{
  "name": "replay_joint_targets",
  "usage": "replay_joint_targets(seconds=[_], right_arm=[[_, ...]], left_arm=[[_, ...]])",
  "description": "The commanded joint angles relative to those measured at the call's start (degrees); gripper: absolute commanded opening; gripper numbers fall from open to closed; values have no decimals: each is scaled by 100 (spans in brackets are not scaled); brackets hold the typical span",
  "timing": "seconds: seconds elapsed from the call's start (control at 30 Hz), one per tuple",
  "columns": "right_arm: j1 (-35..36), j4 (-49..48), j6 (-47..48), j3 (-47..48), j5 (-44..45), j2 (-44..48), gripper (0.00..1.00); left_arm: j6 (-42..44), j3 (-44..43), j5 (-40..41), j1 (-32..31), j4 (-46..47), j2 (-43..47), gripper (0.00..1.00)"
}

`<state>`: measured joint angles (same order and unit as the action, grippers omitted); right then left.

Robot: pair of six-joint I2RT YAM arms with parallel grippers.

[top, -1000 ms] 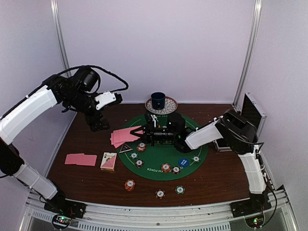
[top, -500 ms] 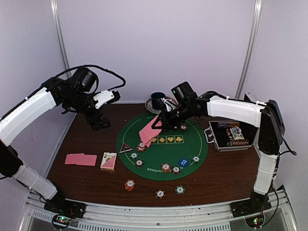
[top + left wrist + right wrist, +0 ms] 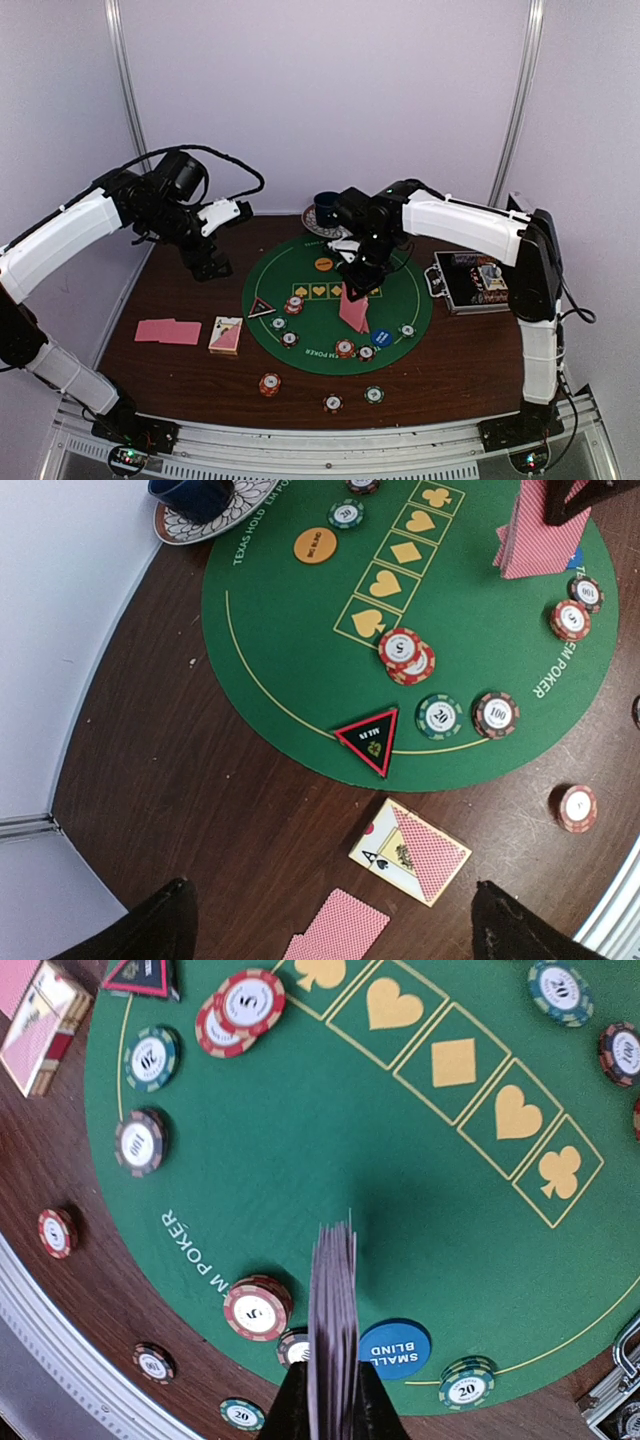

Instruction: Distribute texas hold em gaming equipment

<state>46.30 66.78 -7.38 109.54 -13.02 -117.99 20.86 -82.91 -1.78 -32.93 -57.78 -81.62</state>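
Observation:
My right gripper (image 3: 355,291) is shut on a stack of pink-backed cards (image 3: 353,312), held on edge above the near right part of the green mat (image 3: 318,340). In the right wrist view the stack (image 3: 332,1300) stands between my fingers (image 3: 290,1405), above the blue marker disc (image 3: 395,1348) and a red chip (image 3: 256,1308). My left gripper (image 3: 210,266) is open and empty above the wood left of the mat. Below it lie a card box (image 3: 410,850) and loose pink cards (image 3: 335,930). The black-red triangle (image 3: 368,742) and the orange disc (image 3: 315,546) lie on the mat.
Several chips lie on the mat and on the wood near the front edge (image 3: 270,383). A dark blue cup (image 3: 325,208) on a saucer stands at the back. An open chip case (image 3: 475,280) is at the right. Loose pink cards (image 3: 168,331) lie at the left.
My right gripper has carried the card stack from the mat's left side, across the back, to above its near right part. My left arm has barely moved.

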Motion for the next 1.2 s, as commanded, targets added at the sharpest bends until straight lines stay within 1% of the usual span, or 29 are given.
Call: replay_joint_targets(seconds=[0.0,0.2,0.4,0.47,0.57,0.67,0.8,0.87,1.03,1.17], right_arm=[[239,196,220,162,526,-210,0],[332,-139,209,82,722,-260,0],[400,-517,268,-351,867,-21,0],[421,-587,257,-485,884,16,8],[440,-727,204,-661,818,80,13],[468,-803,169,-754,727,122,20],[508,-850,146,-838,722,133,24],[511,-900,125,-891,733,141,24],[513,-1061,79,-983,773,218,18],[518,-1062,65,-975,634,185,18]], left_arm=[[0,45,-111,50,232,102,98],[31,74,-122,50,231,119,98],[74,50,-113,50,226,116,98],[89,43,-112,50,221,117,98],[117,22,-94,50,223,105,98],[123,6,-77,50,209,103,97],[144,-5,-64,50,213,113,97],[140,-21,-73,50,206,116,97],[140,-64,-81,50,197,113,97],[170,-90,-82,54,171,111,97]])
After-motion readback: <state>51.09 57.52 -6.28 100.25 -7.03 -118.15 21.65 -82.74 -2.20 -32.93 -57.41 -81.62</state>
